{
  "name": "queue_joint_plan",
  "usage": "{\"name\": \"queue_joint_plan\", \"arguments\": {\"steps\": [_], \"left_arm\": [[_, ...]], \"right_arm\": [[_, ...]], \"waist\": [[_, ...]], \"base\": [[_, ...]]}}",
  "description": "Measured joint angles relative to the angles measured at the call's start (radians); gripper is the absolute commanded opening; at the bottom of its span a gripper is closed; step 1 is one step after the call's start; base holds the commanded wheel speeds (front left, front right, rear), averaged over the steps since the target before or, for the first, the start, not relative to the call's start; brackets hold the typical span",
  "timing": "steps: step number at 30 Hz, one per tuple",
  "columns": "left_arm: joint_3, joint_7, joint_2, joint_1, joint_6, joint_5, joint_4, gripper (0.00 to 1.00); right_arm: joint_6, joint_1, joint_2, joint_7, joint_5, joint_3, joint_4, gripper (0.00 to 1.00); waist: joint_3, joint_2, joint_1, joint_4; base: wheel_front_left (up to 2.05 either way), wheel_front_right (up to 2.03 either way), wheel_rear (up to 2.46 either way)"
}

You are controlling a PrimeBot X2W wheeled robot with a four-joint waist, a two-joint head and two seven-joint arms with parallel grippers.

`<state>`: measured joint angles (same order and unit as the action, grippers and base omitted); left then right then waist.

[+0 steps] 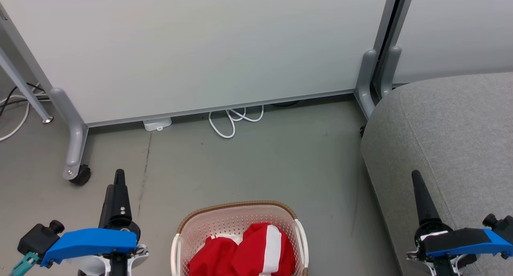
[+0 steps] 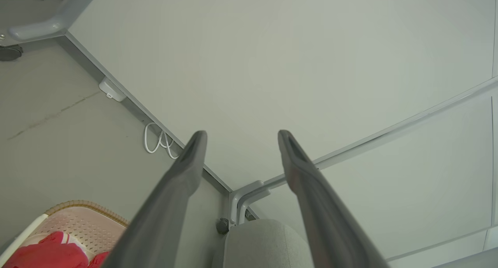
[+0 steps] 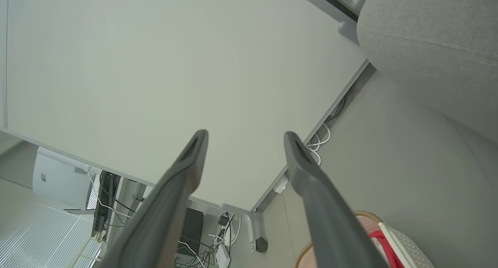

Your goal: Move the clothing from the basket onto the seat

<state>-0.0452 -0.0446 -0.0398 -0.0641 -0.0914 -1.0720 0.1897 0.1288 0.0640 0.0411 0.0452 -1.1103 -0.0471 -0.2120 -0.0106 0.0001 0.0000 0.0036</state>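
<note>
Crumpled red clothing (image 1: 224, 256), broad white stripe, in cream basket (image 1: 228, 224)

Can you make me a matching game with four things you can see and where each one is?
Things:
1. clothing
2. basket
3. seat
4. white cable

Places:
A. looped at the bottom edge of the panel
B. on the floor, left of the seat
C. at the right side of the head view
D. inside the basket

Pairs: 1-D, 2-B, 3-C, 4-A
</note>
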Motion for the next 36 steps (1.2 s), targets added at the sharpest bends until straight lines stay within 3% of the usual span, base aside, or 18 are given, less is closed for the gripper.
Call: {"name": "queue_joint_plan", "arguments": {"steps": [18,36], "left_arm": [[0.087,-0.054,-0.002,0.0,0.034,0.346,-0.01,1.0],[0.14,-0.104,-0.012,-0.004,0.045,0.588,0.013,1.0]], "right_arm": [[0.0,0.005,0.001,0.054,0.288,0.04,0.009,1.0],[0.0,0.013,0.002,0.102,0.509,0.056,-0.002,1.0]], "waist": [[-0.004,0.0,0.0,0.003],[-0.006,0.0,0.0,0.007]], "base": [[0.0,0.0,0.0],[0.0,0.0,0.0]]}}
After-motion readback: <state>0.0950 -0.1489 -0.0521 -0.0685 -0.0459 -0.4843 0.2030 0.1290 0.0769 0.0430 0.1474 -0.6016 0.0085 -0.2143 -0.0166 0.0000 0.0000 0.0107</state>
